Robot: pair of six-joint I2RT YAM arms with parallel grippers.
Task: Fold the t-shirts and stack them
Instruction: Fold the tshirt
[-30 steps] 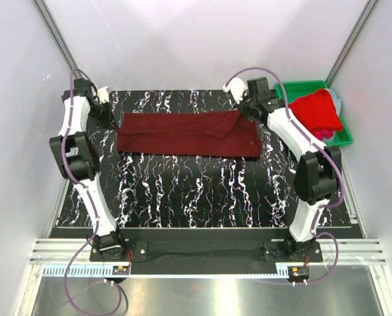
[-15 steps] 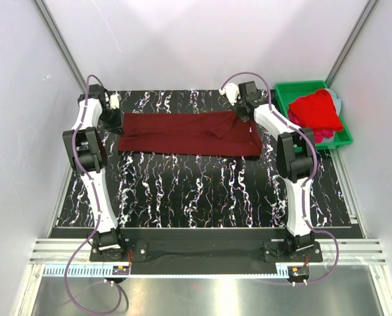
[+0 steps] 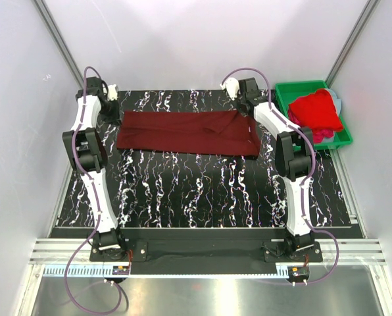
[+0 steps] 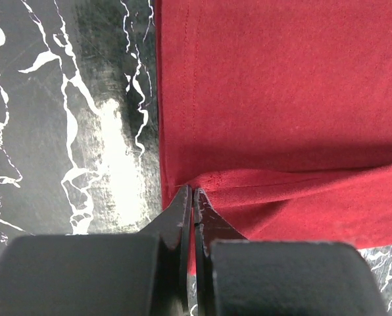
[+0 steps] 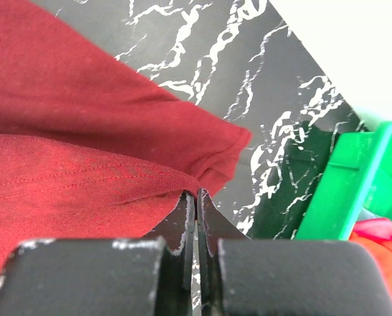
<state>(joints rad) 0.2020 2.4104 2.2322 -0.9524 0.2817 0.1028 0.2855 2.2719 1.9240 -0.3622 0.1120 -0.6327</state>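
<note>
**Maroon t-shirt** (image 3: 183, 135): lies as a long flat band across the far part of the black marbled table (image 3: 183, 191); a loose flap is doubled over near its right end.

**Left gripper** (image 4: 193, 197): jaws together, nipping a thin ridge of hem at the shirt's far left corner.

**Right gripper** (image 5: 195, 196): jaws together on a bunched corner at the far right, just beside the sleeve opening.

**Other stock**: red t-shirt (image 3: 316, 108) heaped in the green bin (image 3: 294, 87) at the far right; pink t-shirt (image 3: 324, 134) showing under it.

**Hazards, as I judge them**:
- Both pinches sit at the very fingertips, so a quick lift or drag may let the cloth slide out.
- If only the top layer is caught, the lower one would trail and the fold come out crooked.
- An uneven pull between the two arms would skew the band.
- The doubled flap could be pressed in as a crease.
- The right arm works close to the bin and might nudge it, or snag the red heap.

**Markings**: none legible; no brand, label or print on the shirts, the bin or the arms, only plain rows of stitching along the hems.
</note>
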